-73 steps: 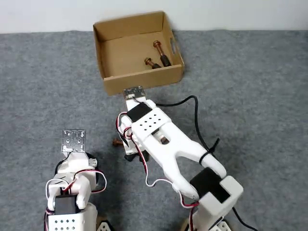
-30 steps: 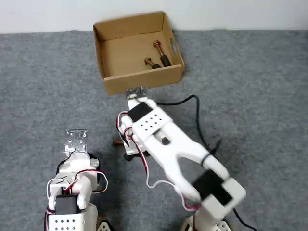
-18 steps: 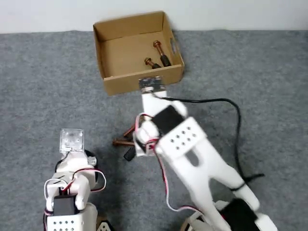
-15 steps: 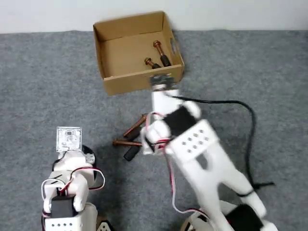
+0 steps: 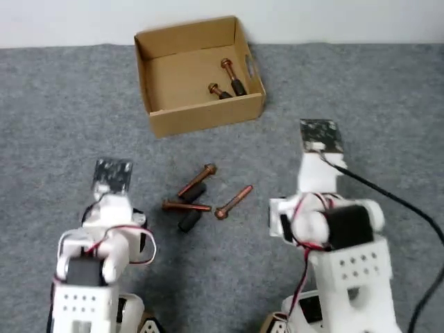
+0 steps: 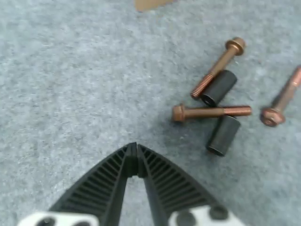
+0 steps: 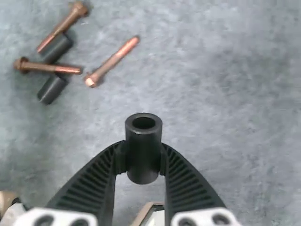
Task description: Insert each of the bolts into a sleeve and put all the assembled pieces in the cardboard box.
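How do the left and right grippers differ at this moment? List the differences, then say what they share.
The left gripper is shut and empty, while the right gripper is shut on a black sleeve. The left gripper's tips meet at a point, but the right gripper's are held apart by the sleeve. Both have black ribbed fingers, and both are above the grey carpet.
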### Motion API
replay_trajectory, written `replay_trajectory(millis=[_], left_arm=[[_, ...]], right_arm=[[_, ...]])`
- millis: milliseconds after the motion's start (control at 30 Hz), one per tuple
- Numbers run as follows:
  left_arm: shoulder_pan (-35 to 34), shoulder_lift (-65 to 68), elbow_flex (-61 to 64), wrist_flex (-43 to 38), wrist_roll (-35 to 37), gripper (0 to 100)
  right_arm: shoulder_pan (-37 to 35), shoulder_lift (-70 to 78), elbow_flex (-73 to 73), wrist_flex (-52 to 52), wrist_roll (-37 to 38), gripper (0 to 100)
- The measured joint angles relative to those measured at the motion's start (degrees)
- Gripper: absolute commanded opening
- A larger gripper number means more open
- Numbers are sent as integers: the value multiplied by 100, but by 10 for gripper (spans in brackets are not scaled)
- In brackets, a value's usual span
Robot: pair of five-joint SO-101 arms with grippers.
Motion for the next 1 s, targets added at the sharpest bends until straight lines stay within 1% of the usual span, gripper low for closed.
replay_trajectory(millis=[167, 267, 333, 433, 500, 633, 700, 833, 1000], left_arm=[[519, 1635, -844, 0, 9, 6], [897, 2576, -1363, 0, -18, 6], [1134, 3156, -1776, 0, -237, 6], [1354, 4009, -2479, 0, -879, 6], [1398, 4554, -2971, 0, -1310, 18], [1424, 5565, -3956, 0, -1908, 113], [1424, 6048, -4387, 97, -1978, 142], [1424, 6945, -5204, 290, -2031, 148], [1424, 8070, -6004, 325, -2031, 148]], right_arm=[[607, -527, 378, -70, 114, 9], [835, -730, 440, -70, 123, 9], [976, -818, 440, -70, 123, 9], [1152, -888, 440, -70, 123, 9], [1231, -897, 475, -70, 123, 9], [1398, -897, 519, -88, 123, 9], [1468, -897, 519, -88, 123, 9], [1538, -897, 519, -88, 123, 9], [1556, -897, 519, -88, 123, 9]])
